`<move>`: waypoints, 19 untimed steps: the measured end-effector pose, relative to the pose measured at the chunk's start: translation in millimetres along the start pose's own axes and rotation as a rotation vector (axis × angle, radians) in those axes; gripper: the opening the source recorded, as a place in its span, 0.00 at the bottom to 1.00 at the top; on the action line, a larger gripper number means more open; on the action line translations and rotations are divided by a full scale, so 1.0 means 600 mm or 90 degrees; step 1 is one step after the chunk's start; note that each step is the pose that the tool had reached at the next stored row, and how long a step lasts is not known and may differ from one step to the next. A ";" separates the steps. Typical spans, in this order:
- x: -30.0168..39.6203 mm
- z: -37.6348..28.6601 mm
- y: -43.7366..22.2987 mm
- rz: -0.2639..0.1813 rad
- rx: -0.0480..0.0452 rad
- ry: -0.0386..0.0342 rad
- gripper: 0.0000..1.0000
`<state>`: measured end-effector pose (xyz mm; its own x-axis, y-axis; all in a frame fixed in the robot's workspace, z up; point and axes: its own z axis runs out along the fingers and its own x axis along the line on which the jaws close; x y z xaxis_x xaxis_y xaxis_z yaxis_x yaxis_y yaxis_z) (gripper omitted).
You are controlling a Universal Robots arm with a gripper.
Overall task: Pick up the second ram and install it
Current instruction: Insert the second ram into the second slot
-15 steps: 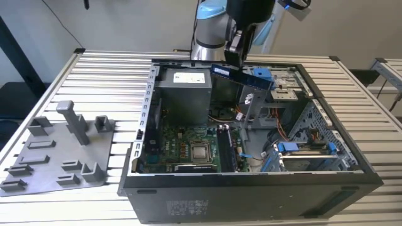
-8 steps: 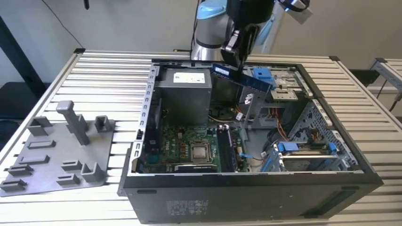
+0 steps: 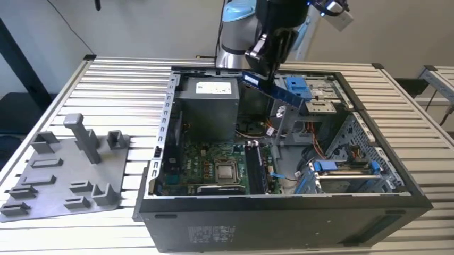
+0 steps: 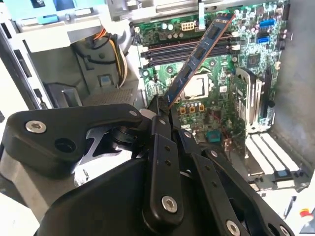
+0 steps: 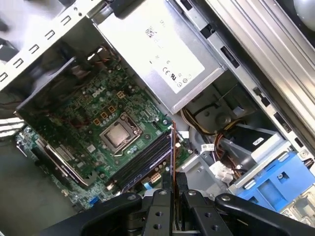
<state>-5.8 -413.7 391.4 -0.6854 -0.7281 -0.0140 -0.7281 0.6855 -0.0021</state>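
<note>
The second ram (image 3: 278, 91), a thin dark blue-green stick, hangs tilted in the air over the back half of the open computer case (image 3: 397, 175). My gripper (image 3: 261, 73) is shut on it near its middle. In the second wrist view the stick (image 4: 199, 54) reaches out from the black fingers (image 4: 158, 115) over the motherboard, its far end above the long memory slots (image 4: 192, 49). In the first wrist view I see the stick edge-on (image 5: 172, 157), held between the fingers (image 5: 162, 199), with the slots (image 5: 142, 164) and the CPU socket (image 5: 118, 135) below. The stick is well above the board.
The motherboard (image 3: 212, 164) lies flat in the case, with the grey power supply (image 3: 206, 106) behind it and a blue drive cage (image 3: 301, 90) beside the arm. A grey plastic tray (image 3: 64, 175) with upright posts sits on the slatted table at the exterior view's left.
</note>
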 end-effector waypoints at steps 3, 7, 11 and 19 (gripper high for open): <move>0.000 0.001 0.000 0.031 0.0004 0.0000 0.14; 0.000 0.002 0.000 0.072 0.0010 0.0001 0.14; 0.000 0.003 0.000 0.114 0.0016 0.0002 0.14; 0.000 0.007 0.000 0.203 0.0028 0.0004 0.14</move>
<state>-5.8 -413.7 387.1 -0.8794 -0.4759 -0.0141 -0.4759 0.8795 -0.0020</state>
